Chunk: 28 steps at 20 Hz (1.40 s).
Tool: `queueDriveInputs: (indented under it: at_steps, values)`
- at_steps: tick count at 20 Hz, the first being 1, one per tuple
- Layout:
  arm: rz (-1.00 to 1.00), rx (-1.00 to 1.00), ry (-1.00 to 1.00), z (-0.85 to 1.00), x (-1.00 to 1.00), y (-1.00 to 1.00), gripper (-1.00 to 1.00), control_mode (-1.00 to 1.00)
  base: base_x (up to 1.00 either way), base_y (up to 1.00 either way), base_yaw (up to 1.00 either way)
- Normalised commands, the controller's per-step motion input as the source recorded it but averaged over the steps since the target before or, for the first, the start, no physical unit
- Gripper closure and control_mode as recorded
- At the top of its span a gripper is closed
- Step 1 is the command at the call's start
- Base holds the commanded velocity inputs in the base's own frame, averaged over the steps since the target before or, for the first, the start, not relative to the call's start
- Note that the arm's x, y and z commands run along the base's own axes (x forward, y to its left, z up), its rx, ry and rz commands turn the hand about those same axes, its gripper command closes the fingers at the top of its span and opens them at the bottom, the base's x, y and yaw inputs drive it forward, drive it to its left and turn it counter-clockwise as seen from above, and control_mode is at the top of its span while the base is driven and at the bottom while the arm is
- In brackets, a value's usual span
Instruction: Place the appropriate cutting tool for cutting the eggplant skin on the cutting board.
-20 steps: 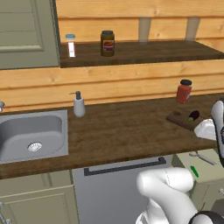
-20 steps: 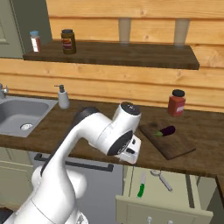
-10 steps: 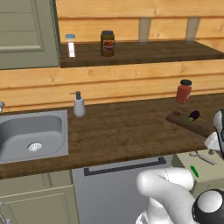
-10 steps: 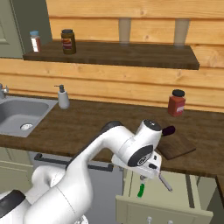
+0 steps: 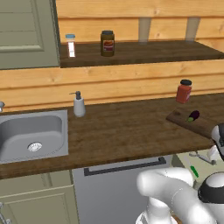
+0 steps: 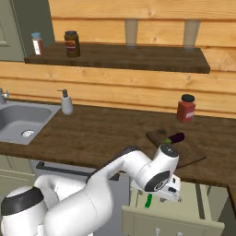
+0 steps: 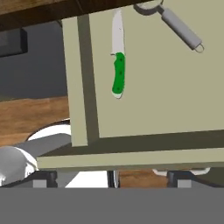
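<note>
**A:** In the open drawer (image 7: pixel 175 109) below the counter, where did the peeler (image 7: pixel 177 25) lie when you paused?

**B:** At about 1 o'clock in your hand view, flat on the drawer floor. Its looped head was cut off by the top edge, and its grey handle ran down towards 4 o'clock. So its long axis sat on a diagonal, head to 10 o'clock, hanging-ring end to 4. The green-handled knife (image 7: pixel 118 72) lay apart from it at 12 o'clock, blade pointing to 12.

**A:** And the gripper (image 7: pixel 112 180)?

**B:** It hung above the drawer's front lip, the two tips spread wide with nothing between them.

**A:** How should you have gone in?

**B:** In my judgement, you needed to move forward over the drawer towards 1 o'clock and pass the knife, which is the wrong tool for skin. Then you had to roll the hand so the fingers closed across the handle's width, not along it. Mid-handle looked the safest hold, since the head is thin and would likely slip.

**A:** And the target?

**B:** The cutting board (image 6: pixel 189 154) sat on the counter above the drawer, with the eggplant (image 6: pixel 176 137) resting on its far part. You'd have wanted to aim for the bare near half.
</note>
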Motion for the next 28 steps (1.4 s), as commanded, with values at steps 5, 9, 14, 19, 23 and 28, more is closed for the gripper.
queueDriveInputs:
  at_steps: [5,9,14,19,23,28]
  values:
    - [0.00,0.00,0.10,-0.37,0.25,-0.38,-1.00,-1.00,0.00,0.00,0.00]
    - [0.01,0.00,0.12,-0.53,0.17,-0.32,-1.00,-1.00,0.00,0.00,0.00]
    - [0.05,0.00,0.07,-0.52,0.14,-0.23,-1.00,-1.00,0.00,0.00,0.00]
    - [0.11,0.00,0.04,-0.52,-0.03,-0.07,-1.00,-1.00,0.00,0.00,0.00]
    - [0.16,0.00,0.07,-0.43,-0.49,0.00,-1.00,-1.00,0.00,0.00,0.00]
    - [0.17,0.00,0.13,-0.08,-0.91,0.00,-1.00,-1.00,0.00,0.00,0.00]
